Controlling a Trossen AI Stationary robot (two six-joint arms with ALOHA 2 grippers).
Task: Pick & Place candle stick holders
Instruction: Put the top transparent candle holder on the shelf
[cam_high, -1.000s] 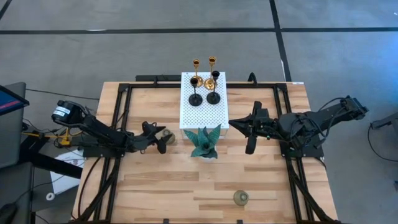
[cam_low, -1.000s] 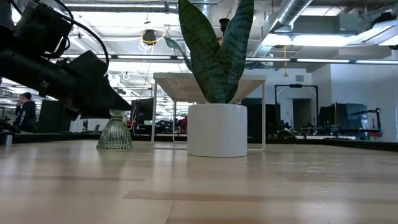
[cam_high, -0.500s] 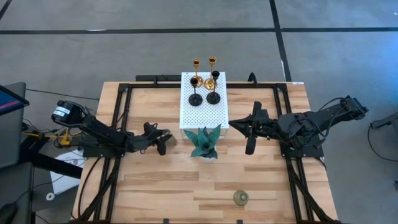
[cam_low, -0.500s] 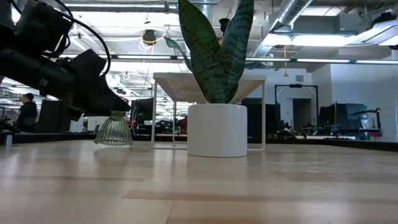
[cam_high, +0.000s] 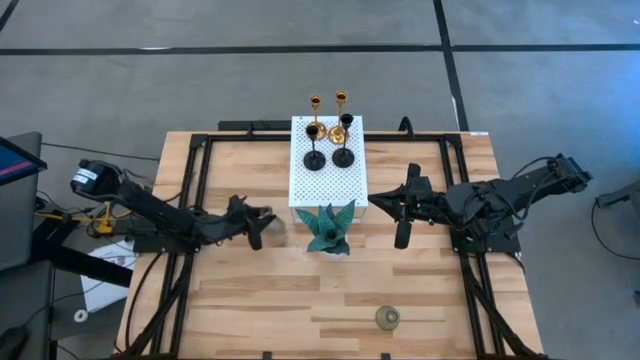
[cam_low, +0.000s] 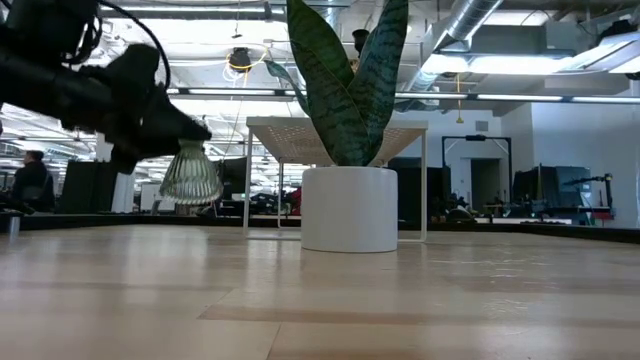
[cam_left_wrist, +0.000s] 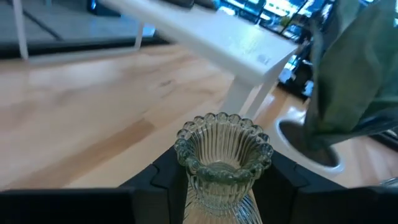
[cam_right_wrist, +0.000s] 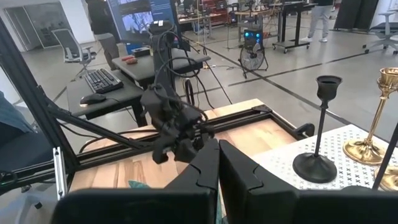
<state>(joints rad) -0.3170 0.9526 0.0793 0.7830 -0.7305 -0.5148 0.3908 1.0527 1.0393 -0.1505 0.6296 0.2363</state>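
Note:
My left gripper (cam_high: 258, 226) is shut on a squat grey-green glassy holder (cam_low: 190, 175), held above the table left of the white perforated stand (cam_high: 328, 180). The holder also shows in the left wrist view (cam_left_wrist: 222, 158). Two black holders (cam_high: 314, 160) (cam_high: 343, 157) and two gold holders (cam_high: 338, 133) stand by their bases on the stand's far part. A second glassy holder (cam_high: 387, 318) stands on the table near its front edge. My right gripper (cam_high: 403, 218) is shut and empty, right of the stand. My left gripper pinches the glassy holder between its two fingers (cam_left_wrist: 163, 180), one on each side of the ribbed body just below the beaded rim (cam_left_wrist: 186, 163). The fingers come from the table's left. The holder stands about upright, its wide ribbed foot (cam_low: 190, 192) lifted clear of the table.
A potted plant with spiky green leaves (cam_high: 329, 228) in a white pot (cam_low: 349, 208) stands at the stand's near edge, between the two grippers. Black frame rails (cam_high: 190, 200) run along both sides of the table.
My left gripper has gone up with the glassy holder. The holder stood on the table a second ago and now hangs clear above it, still about upright. The right arm has kept still.

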